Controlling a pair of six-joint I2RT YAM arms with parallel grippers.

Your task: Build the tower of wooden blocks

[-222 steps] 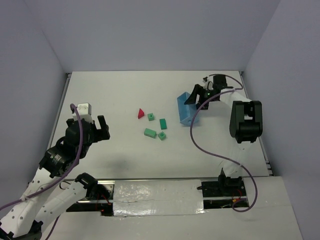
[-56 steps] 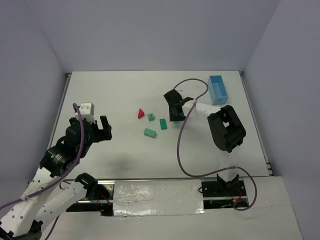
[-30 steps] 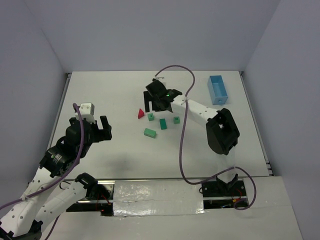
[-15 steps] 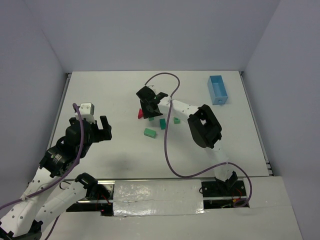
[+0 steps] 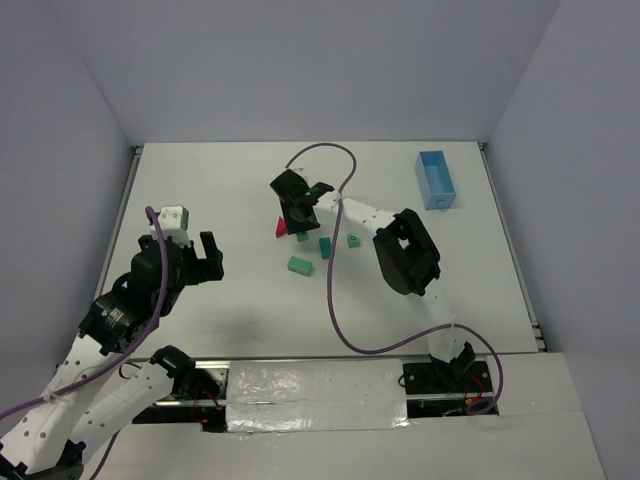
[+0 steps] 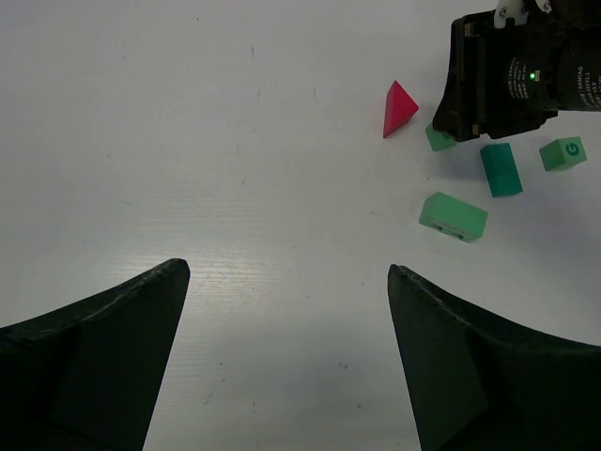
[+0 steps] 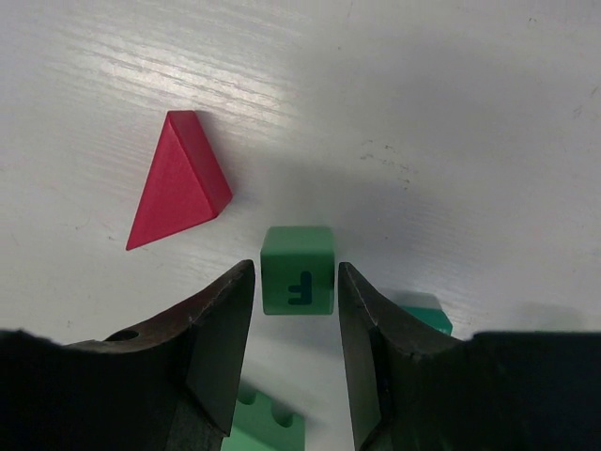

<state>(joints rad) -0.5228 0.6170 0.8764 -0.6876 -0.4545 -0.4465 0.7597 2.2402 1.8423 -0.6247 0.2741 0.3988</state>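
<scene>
My right gripper (image 7: 296, 280) hangs low over the table with a finger on each side of a green cube marked F (image 7: 298, 254). Thin slivers of table show between the fingers and the cube, which rests on the table. The red triangular piece (image 7: 178, 183) lies just left of it. A green rectangular block (image 5: 326, 247), a second green cube (image 5: 353, 240) and a longer green block (image 5: 299, 265) lie close by. My left gripper (image 6: 286, 272) is wide open and holds nothing, far left of the blocks.
A light blue tray (image 5: 435, 178) sits at the back right of the white table. The right arm's purple cable (image 5: 335, 290) loops over the table in front of the blocks. Grey walls close in the table's far and side edges.
The right gripper slid left from the second cube to the F cube and narrowed its jaws around it. The left arm has not moved.
</scene>
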